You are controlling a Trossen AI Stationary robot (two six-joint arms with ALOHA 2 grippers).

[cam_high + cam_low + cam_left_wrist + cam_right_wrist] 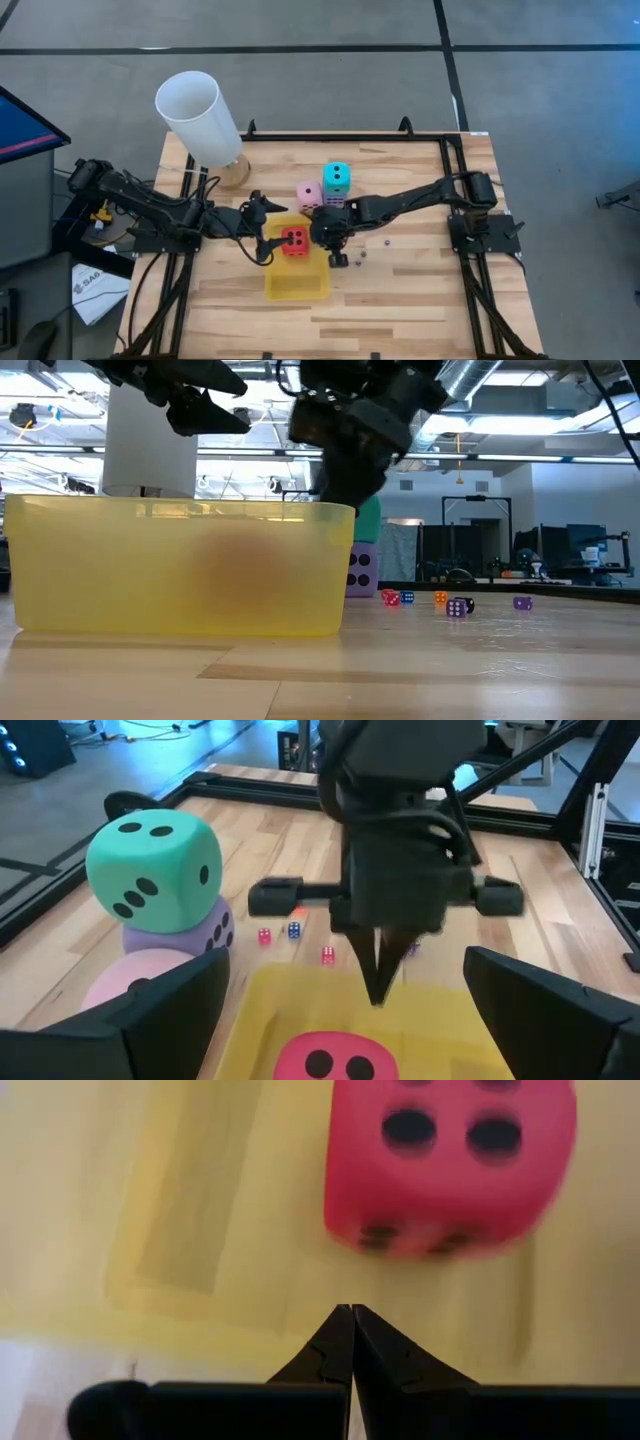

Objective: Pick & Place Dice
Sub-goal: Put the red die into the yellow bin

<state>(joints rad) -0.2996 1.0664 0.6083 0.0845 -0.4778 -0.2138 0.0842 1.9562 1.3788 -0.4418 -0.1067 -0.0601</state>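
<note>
A white lamp (200, 118) stands upright at the table's (420, 300) far left corner, clear of everything else. The left gripper (268, 232) reaches in from the left and hangs at the tray's (297, 285) left far corner, its fingers (165, 1010) spread wide with nothing between them; the red die sits in the gap ahead of them, untouched as far as the wrist view shows.

The tray lies with its long axis running from near edge to far edge. The red die (295, 241) rests inside it at the far end, four pips up in the high view (being a cube, it has no long axis; its sides sit roughly square to the tray walls).

Just beyond the tray the pink die (310, 194) sits on the table, one pip up. Beside it to the right the cyan die (338, 177) is stacked on the purple die (205, 925), which shows best in the left wrist view, under the cyan one.

The right gripper (322, 238) comes in from the right and hangs over the tray's right wall, just beside the red die, pointing down. Its fingers (330, 1350) are pressed together, tips touching, holding nothing.

To the right of the tray several tiny dice (456, 606) lie scattered on the bare wood, well apart from the big ones.
</note>
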